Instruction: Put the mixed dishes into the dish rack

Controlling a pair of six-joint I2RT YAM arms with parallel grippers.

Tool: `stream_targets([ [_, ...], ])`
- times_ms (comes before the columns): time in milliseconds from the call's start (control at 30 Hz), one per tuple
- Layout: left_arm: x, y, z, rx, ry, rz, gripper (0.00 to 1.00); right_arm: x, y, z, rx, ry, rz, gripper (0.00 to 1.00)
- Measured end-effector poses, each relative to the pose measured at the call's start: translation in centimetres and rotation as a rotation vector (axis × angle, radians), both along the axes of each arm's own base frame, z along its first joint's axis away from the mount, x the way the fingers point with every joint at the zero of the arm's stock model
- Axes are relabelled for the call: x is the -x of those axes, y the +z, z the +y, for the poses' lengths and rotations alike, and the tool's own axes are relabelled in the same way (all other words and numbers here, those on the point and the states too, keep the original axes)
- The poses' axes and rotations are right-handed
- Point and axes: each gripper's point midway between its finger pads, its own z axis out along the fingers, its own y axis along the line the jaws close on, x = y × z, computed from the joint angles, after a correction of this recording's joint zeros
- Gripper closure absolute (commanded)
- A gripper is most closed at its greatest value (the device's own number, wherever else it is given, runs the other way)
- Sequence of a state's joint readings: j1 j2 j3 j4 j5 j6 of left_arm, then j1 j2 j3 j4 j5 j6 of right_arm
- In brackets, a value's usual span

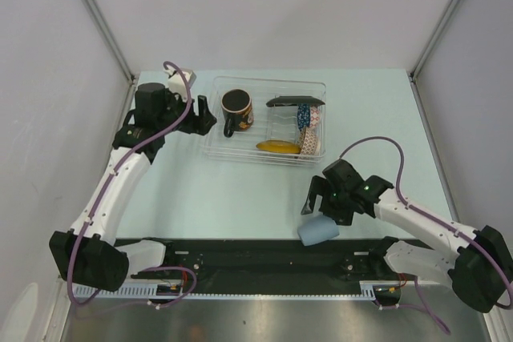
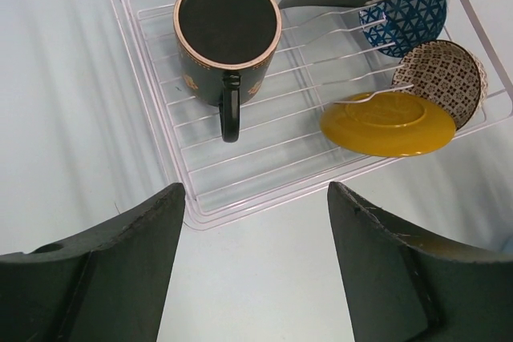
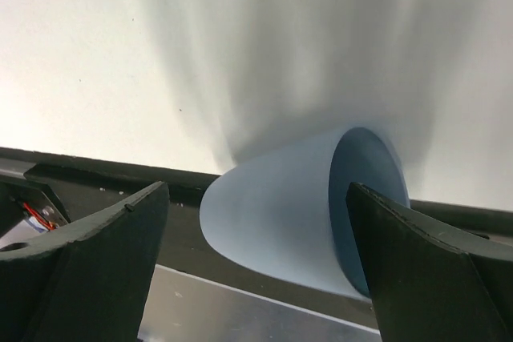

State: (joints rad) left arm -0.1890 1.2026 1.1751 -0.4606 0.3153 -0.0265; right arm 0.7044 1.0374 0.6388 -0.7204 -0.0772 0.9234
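Light-blue cup [image 1: 318, 231] lies tipped at table [image 1: 240, 198] edge.

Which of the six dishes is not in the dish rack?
The small light-blue cup: it lies on its side outside it, between the fingers of the open right gripper. The other five sit in the dish rack.
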Motion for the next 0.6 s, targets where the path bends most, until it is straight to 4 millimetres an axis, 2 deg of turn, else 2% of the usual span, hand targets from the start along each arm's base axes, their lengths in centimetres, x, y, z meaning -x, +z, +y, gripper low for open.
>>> stream_targets([
  [33,0.0,0.0,0.1,-0.003,0.001,0.001,0.23,0.0,-0.2,0.2,-0.006,0.012,0.003,0.14],
  [100,0.1,0.0,0.1,-0.005,0.005,-0.002,0.23,0.1,-0.7,0.5,-0.023,0.031,0.010,0.24],
  [200,0.2,0.3,0.2,-0.005,0.007,-0.010,0.23,0.7,-1.4,0.5,-0.041,0.051,0.030,0.52],
  [233,0.2,0.4,0.2,-0.005,0.007,-0.014,0.23,0.9,-1.6,0.4,-0.045,0.053,0.041,0.83],
  [267,0.2,0.5,0.3,-0.006,0.010,-0.019,0.23,1.0,-1.7,0.4,-0.052,0.054,0.049,0.90],
  [433,0.4,0.6,0.4,-0.010,0.011,-0.030,0.23,1.4,-0.6,1.1,-0.136,0.065,0.066,1.00],
  [600,0.3,0.5,0.5,-0.013,0.017,-0.030,0.23,1.3,-0.3,1.1,-0.178,0.054,0.089,1.00],
])
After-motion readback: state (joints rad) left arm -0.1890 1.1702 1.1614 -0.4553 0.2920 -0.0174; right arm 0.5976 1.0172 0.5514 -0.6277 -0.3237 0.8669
